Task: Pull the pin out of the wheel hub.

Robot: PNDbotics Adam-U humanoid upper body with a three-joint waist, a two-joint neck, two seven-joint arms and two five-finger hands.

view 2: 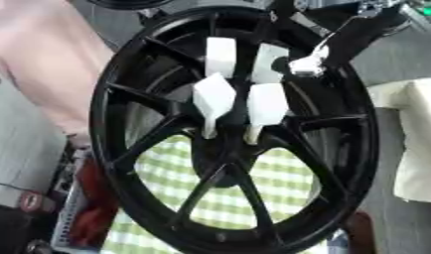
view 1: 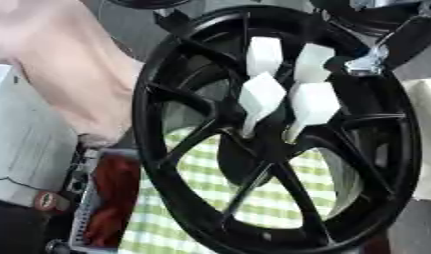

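Across the frame's centre lies the black wheel hub (view 1: 280, 134), flat on a checked cloth (view 1: 253, 198), so its four white pins (view 1: 262, 96) point up. My right hand (view 2: 310, 62) reaches in upper right; the right eye view shows more of it, though I cannot tell its grip.

We see green-and-white checked cloth (view 1: 280, 191) covering support surface, low and left of right hand (view 2: 319, 52), which sits at upper right. Black wheel hub (view 1: 367, 208) lies flat on it, filling our view. Red item (view 1: 110, 198) in pale tray (view 1: 84, 208) lies further left; contents unclear.
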